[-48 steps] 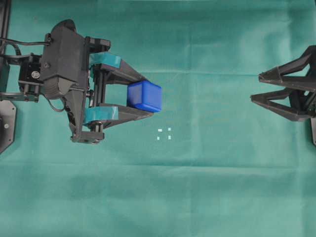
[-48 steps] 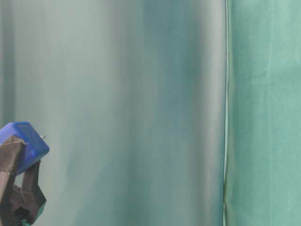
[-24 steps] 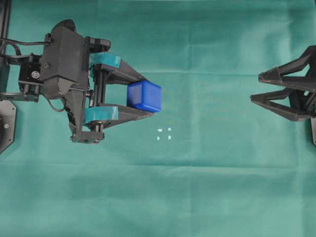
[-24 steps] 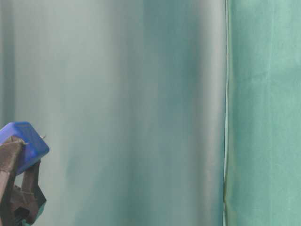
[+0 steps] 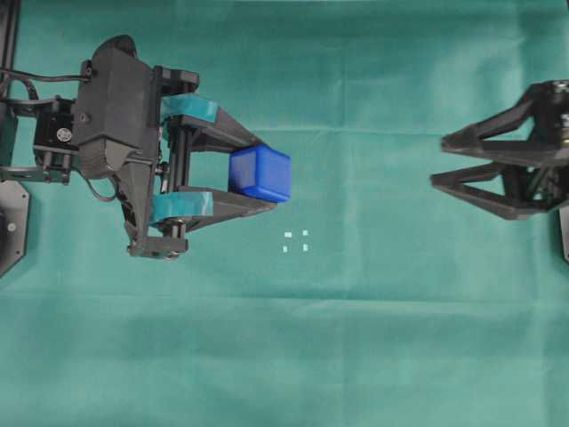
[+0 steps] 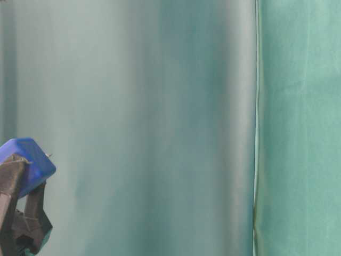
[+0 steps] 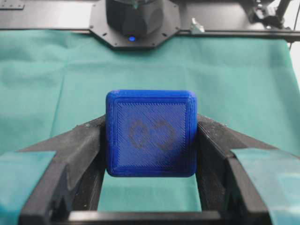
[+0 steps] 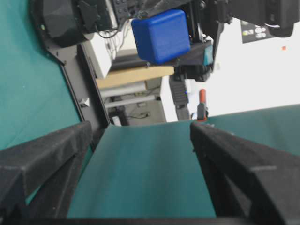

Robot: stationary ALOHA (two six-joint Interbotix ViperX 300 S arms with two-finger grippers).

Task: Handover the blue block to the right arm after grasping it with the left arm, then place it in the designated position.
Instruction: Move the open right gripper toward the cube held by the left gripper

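Note:
The blue block [image 5: 260, 173] is held above the green cloth between the teal-banded fingers of my left gripper [image 5: 267, 173], which is shut on it. It sits in the middle of the left wrist view [image 7: 150, 133], its marked face toward the camera. It also shows in the table-level view [image 6: 27, 162] and the right wrist view [image 8: 161, 35]. My right gripper [image 5: 437, 161], plain black, is open and empty at the right, pointing at the block from a distance. The designated position [image 5: 296, 241], four white marks, lies on the cloth just below and right of the block.
The left arm's body [image 5: 111, 111] and base fill the far left of the overhead view. Green cloth [image 5: 356, 338] covers the whole table. A black frame bar [image 7: 234, 33] runs along the far table edge in the left wrist view.
My right gripper has moved left, toward the block. My left gripper and the block have not moved.

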